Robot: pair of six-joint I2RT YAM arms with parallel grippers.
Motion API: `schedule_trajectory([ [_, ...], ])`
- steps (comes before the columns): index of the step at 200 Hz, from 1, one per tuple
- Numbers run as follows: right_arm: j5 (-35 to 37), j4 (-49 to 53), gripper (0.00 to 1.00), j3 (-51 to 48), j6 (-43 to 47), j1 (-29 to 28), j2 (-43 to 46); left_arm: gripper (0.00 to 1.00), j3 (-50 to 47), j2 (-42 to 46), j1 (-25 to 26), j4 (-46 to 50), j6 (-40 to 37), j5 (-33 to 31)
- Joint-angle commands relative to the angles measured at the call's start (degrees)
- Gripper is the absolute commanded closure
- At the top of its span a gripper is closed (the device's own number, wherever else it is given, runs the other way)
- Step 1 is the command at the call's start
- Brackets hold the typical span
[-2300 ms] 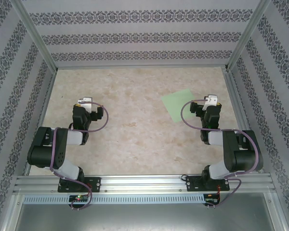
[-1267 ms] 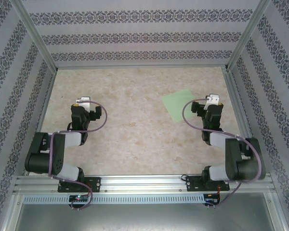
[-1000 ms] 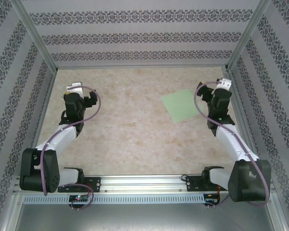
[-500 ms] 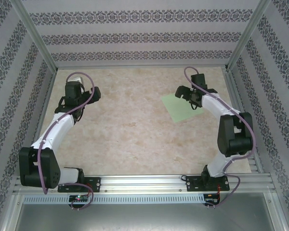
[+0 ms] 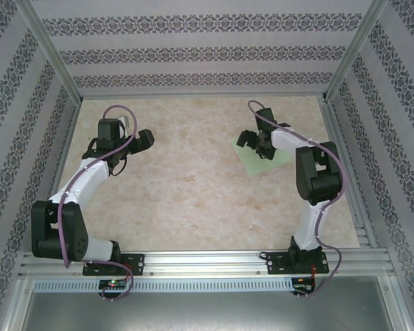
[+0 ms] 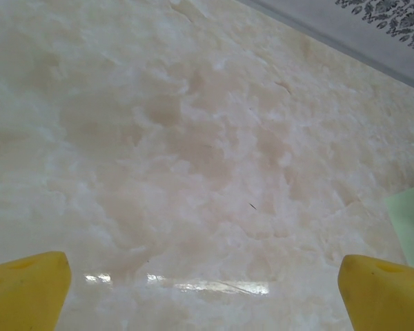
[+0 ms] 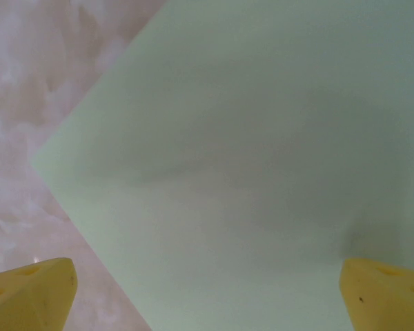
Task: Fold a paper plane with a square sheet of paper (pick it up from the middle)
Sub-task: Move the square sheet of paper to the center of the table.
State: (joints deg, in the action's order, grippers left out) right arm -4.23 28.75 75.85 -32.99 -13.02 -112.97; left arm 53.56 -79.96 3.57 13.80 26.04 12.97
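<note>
Right claw (image 5: 257, 143), wide open and empty, hovers over the square sheet of paper (image 5: 251, 164) at two o'clock; left claw (image 5: 136, 140) likewise at ten. Sheet flat, unfolded: no fold shows.

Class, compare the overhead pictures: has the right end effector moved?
Yes: the right end effector went left and down toward the table, now over the square sheet of paper.

Paper: you are looking down on the square sheet of paper (image 7: 248, 152), pale mint-green and plain, with one corner pointing left.
Table: the pinkish marbled table (image 7: 27, 76) shows along your left edge.
Right gripper: the right gripper (image 7: 207, 293) stands spread wide. Its yellow fingertips (image 7: 27, 289) sit in both lower corners, the left one over table, the right one over paper.
</note>
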Motion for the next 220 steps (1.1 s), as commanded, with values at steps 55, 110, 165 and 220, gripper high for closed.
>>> schedule_trajectory([
  [55, -2.29, 0.68, 0.02, -10.88, -8.85, -9.54, 2.47, 0.00, -2.31, -1.36, 1.17, -1.40, 1.95, 3.70],
  [110, 1.21, 4.23, 0.02, -21.07, -18.56, -29.09, 9.98, 0.00, -5.29, -0.83, 1.37, -3.32, 2.91, 4.44],
  [165, 9.01, 18.28, 0.02, -7.74, -4.54, -31.73, 14.15, 0.00, -7.10, -0.30, 1.78, -4.06, 3.94, 5.65],
  [220, 9.70, 24.16, 0.02, -3.52, 5.63, -25.41, 12.22, 0.00, -9.76, -1.01, 1.96, -6.95, 6.78, 8.73],
])
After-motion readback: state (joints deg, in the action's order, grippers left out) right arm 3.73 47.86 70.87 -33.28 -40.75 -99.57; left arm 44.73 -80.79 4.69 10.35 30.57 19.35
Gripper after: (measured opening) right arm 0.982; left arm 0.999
